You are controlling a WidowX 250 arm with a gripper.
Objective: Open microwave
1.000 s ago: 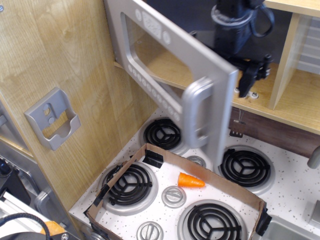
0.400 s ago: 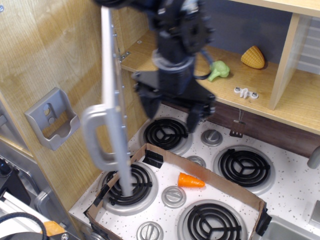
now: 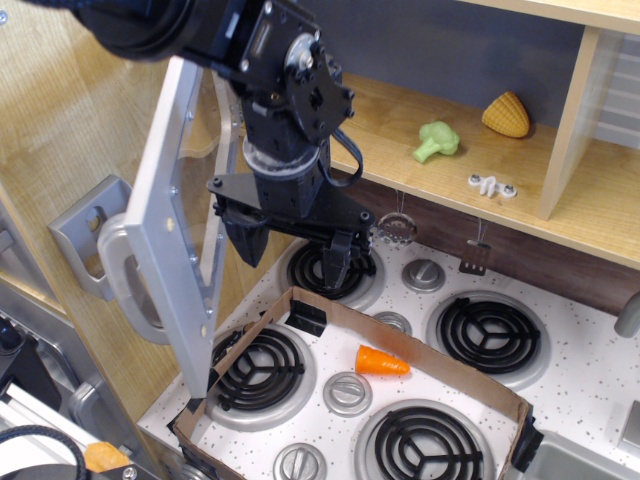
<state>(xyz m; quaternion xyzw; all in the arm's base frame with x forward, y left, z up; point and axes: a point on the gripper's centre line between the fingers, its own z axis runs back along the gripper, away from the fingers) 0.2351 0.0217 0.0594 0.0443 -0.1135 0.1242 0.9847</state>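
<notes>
The microwave door [image 3: 180,220] is a grey plastic panel swung wide open to the left, past edge-on, with its inner face towards the stove. Its silver bar handle [image 3: 125,285] shows behind it on the left. The microwave's inside is the wooden shelf [image 3: 400,130] with a dark back wall. My black gripper [image 3: 290,250] hangs just right of the door over the back left burner. Its fingers [image 3: 335,262] stand apart and hold nothing.
A green broccoli [image 3: 435,140], a yellow corn [image 3: 506,113] and a white clip [image 3: 490,185] lie on the shelf. Below is a toy stove [image 3: 590,350] with several burners, a cardboard frame [image 3: 420,350] and an orange carrot [image 3: 382,361]. A grey wall holder [image 3: 80,235] sits left.
The door has swung from half open to wide open at the left. My arm has moved from the shelf's right side to the left, next to the door.
</notes>
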